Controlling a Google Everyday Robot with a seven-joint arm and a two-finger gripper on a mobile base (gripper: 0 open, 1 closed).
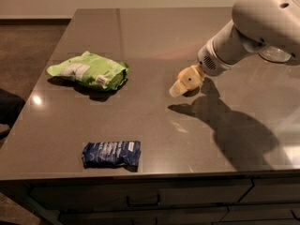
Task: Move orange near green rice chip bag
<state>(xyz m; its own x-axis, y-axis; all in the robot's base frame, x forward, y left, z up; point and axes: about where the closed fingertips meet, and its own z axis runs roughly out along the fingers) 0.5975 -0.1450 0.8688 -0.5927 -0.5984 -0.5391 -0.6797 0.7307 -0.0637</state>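
The green rice chip bag [89, 70] lies flat on the left part of the grey table [150, 27]. The orange [182, 74] sits right of the table's middle, well apart from the bag. Only its orange-yellow left edge shows, because the gripper covers the rest. My gripper [183, 83] reaches down from the upper right on the white arm [262, 22] and sits right at the orange, in front of it and over it. The orange rests on the table, but I cannot tell whether it is held.
A small dark blue packet [111, 153] lies near the table's front edge. A clear round glass object [275, 55] stands at the right, partly behind the arm. The arm's shadow falls across the table's right half. Drawers run below the front edge.
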